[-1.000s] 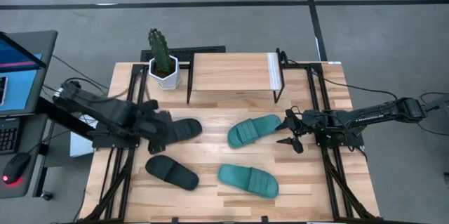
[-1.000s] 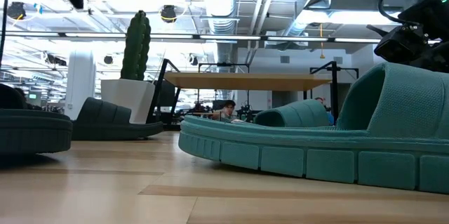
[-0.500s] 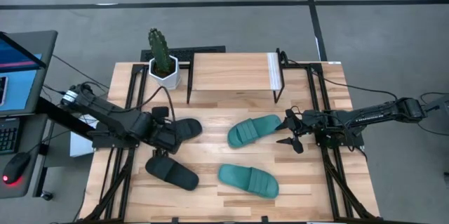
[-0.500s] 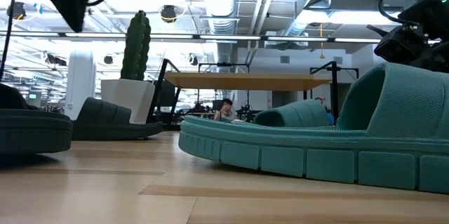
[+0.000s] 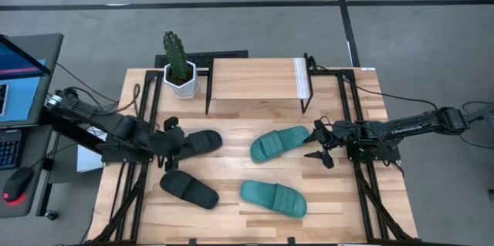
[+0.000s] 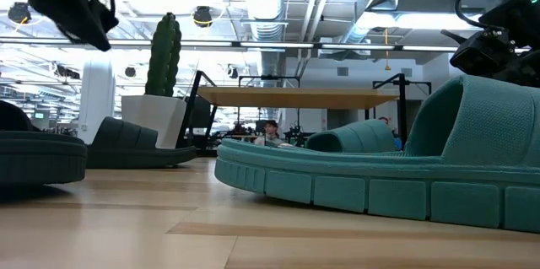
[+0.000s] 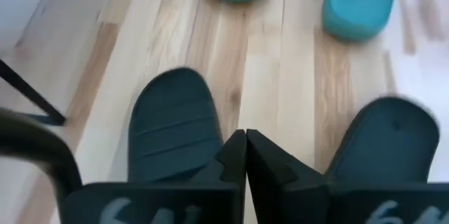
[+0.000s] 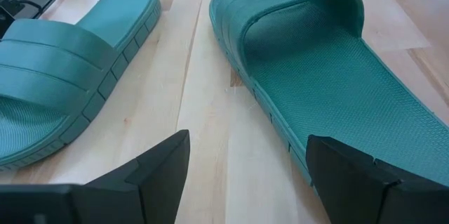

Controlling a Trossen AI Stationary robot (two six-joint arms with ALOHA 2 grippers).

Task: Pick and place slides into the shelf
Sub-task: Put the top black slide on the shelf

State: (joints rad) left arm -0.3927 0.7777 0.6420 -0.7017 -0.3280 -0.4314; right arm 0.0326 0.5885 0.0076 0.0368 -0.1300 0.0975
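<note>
Teal slides: two [image 5: 279, 143] [image 5: 273, 198], ribbed soles, broad straps, right half of plank tabletop [image 5: 231, 161].
Black slides: two [image 5: 198, 142] [image 5: 188, 190], left half.
Shelf: [image 5: 257, 79] wooden top, far edge.
Left pincer: [image 5: 171, 150] clenched, empty, beside upper black slide.
Right pincer: [image 5: 318, 143] spread wide, by upper teal slide.

In low view the near teal slide [image 6: 380, 176] is cut off at right edge and hides only part of the shelf [image 6: 295, 97] legs. A person [image 6: 271, 131] far behind is too small to tell. Left wrist view: both black slides [image 7: 172, 136] blurred, cut off at bottom.
</note>
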